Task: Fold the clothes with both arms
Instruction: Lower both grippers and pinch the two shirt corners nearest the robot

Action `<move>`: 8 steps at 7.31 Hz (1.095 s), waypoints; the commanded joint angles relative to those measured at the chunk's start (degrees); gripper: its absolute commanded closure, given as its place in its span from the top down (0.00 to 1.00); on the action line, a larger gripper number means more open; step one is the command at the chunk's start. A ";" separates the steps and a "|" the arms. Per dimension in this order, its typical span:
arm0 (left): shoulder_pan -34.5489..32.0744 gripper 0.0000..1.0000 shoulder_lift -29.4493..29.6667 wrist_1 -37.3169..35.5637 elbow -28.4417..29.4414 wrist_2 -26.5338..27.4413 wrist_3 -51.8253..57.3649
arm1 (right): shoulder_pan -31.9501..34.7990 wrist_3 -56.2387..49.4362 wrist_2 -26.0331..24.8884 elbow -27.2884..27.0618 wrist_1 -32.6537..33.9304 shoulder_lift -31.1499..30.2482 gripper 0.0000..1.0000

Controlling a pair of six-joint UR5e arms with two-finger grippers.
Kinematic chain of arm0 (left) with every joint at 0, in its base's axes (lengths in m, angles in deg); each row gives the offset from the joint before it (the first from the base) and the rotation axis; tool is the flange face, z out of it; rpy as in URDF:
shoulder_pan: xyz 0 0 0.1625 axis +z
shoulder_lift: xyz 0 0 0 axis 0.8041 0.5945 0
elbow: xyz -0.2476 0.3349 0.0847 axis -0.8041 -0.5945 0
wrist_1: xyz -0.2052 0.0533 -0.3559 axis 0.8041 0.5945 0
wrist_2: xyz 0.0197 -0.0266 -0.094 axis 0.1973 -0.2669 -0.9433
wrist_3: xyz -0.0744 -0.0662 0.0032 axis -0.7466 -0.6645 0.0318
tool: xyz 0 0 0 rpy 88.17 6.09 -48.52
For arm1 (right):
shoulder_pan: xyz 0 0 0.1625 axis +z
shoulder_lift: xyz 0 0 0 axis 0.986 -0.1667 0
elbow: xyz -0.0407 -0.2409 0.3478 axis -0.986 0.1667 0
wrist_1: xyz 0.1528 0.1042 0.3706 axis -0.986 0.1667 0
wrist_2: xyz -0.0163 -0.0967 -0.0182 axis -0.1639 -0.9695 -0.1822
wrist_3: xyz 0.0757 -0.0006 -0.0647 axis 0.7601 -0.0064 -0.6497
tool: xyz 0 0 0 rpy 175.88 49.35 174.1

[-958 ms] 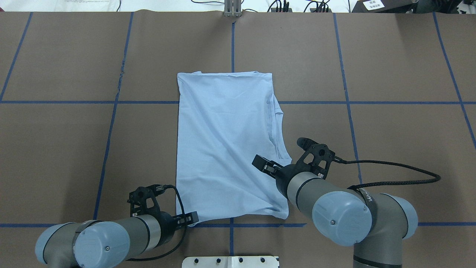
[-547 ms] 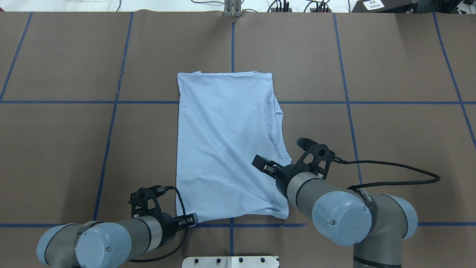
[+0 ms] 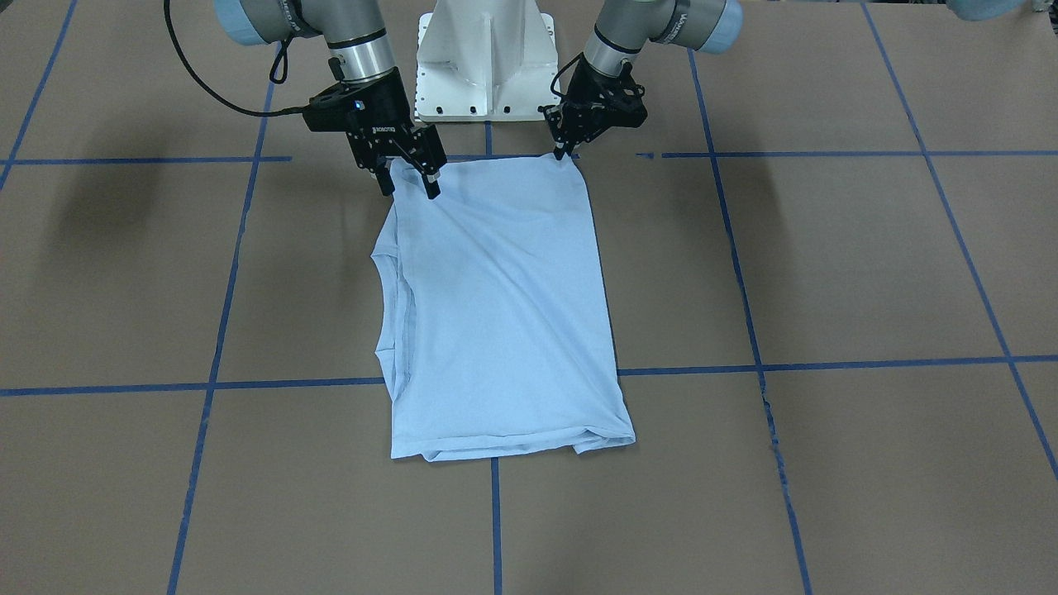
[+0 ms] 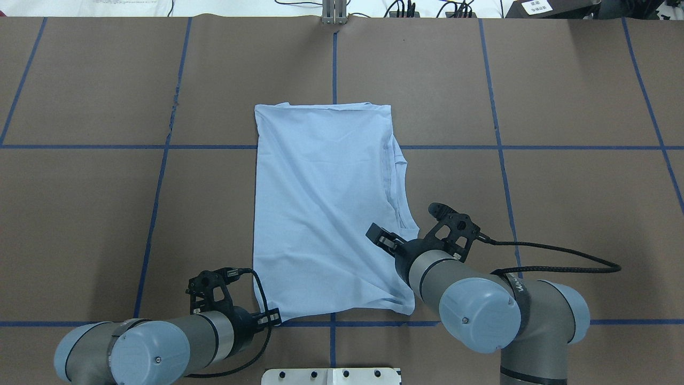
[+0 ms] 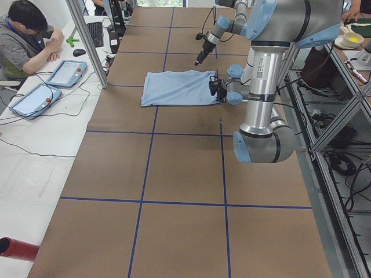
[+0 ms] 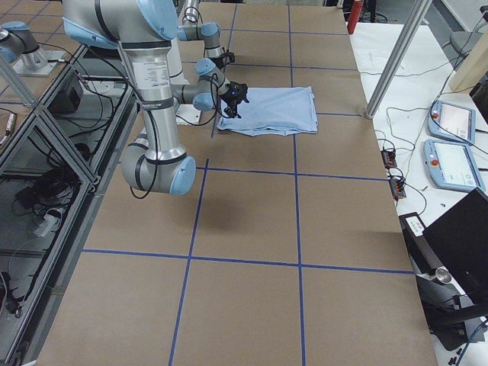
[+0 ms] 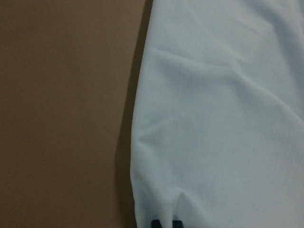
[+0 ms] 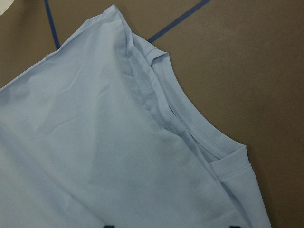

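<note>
In the front-facing view, a light blue T-shirt (image 3: 496, 306), folded lengthwise into a long panel, lay flat at the middle of the brown paper-covered table (image 3: 826, 264), which was marked with blue tape lines. The black two-finger right gripper (image 3: 407, 188) stood wide open, its tips down astride the near edge by the collar side. The black left gripper (image 3: 564, 151) was drawn narrow on the other near corner.

From overhead, the left gripper (image 4: 273, 317) met that corner where the cloth tapered toward it. The right gripper (image 4: 382, 239) sat over the collar side.

The left wrist view showed fabric puckered around a dark fingertip (image 7: 164, 223).

The right wrist view showed the ribbed collar (image 8: 190, 123) and two dark tips set far apart at the bottom edge.
</note>
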 commanded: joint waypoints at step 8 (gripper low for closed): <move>0.09 0.00 0.17 -0.12 -0.27 0.28 0.01 | -10.31 12.62 0.06 0.61 16.13 2.46 0.75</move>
